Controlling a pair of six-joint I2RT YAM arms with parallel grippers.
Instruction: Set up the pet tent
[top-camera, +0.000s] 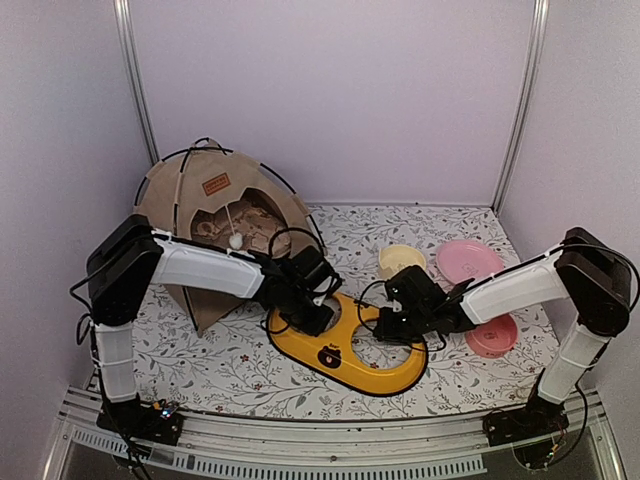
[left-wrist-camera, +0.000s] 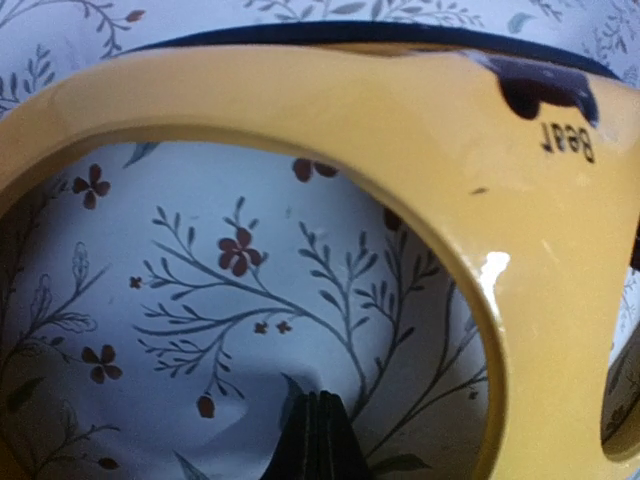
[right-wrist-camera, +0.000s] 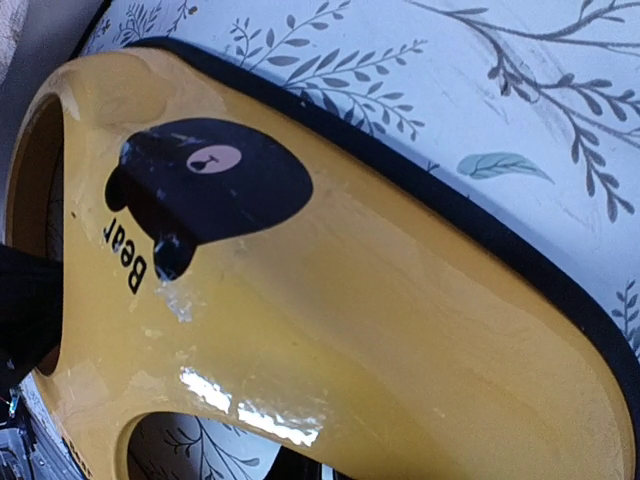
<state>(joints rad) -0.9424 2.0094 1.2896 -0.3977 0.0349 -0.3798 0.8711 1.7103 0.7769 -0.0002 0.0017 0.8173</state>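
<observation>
Well, the pet tent (top-camera: 215, 210) stands at the back left of the table, close to the wall, with its thin black poles (top-camera: 183, 200) arching over the tan fabric. On its front there is a small brown label patch (top-camera: 216, 184); it carries writing, but too small to read. A white pompom (top-camera: 236, 240) hangs on a string in the opening, and a pinkish patterned cushion (top-camera: 255, 228) shows inside.

Both grippers are apart from the tent, at the yellow double-bowl tray (top-camera: 350, 368) that lies on the flowered table cover (top-camera: 200, 370) in front of it. The left gripper (top-camera: 318, 312) is down in the left hole of the tray. In the left wrist view its fingertips (left-wrist-camera: 315, 440) are pressed together over the cover, apart from the yellow rim. The right gripper (top-camera: 385, 326) sits at the rim of the right hole. I cannot tell if its jaws are clamped on this rim, because the tray fills the right wrist view.

Between the two holes a black bear head (right-wrist-camera: 205, 185) is printed, and beside it the word "Bear" (right-wrist-camera: 125, 258). Behind the right part of the tray lies a pale yellow bowl, and to the right of the tray lie a far pink bowl (top-camera: 470, 260) and a near pink bowl (top-camera: 492, 336).
</observation>
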